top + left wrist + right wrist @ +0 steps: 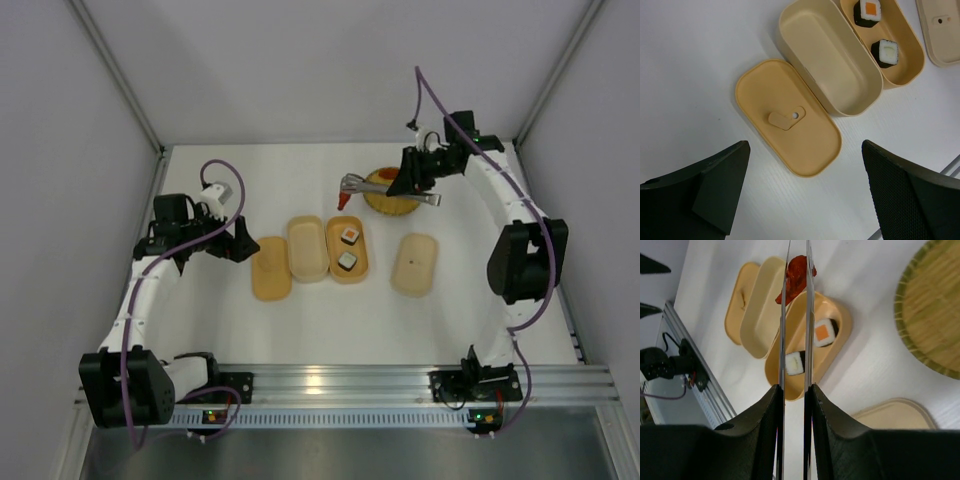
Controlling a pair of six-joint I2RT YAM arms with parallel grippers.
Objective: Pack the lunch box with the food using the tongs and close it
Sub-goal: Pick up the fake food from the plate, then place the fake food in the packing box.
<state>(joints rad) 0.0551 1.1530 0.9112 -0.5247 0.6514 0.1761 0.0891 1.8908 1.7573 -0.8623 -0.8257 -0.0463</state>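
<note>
Overhead, the right gripper (795, 390) clamps the tongs (809, 315), whose tips pinch an orange-red piece (796, 277) by the far end of the lunch box tray (840, 315) holding two sushi rolls (824, 332). The left gripper (804, 147) hangs with its jaws spread wide over a lid (790, 145).

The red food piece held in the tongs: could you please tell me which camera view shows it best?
The right wrist view: the red piece sits large and sharp, pinched in the tongs. The top external view shows it only as a small red speck beside the woven plate. The left wrist view misses it.
</note>
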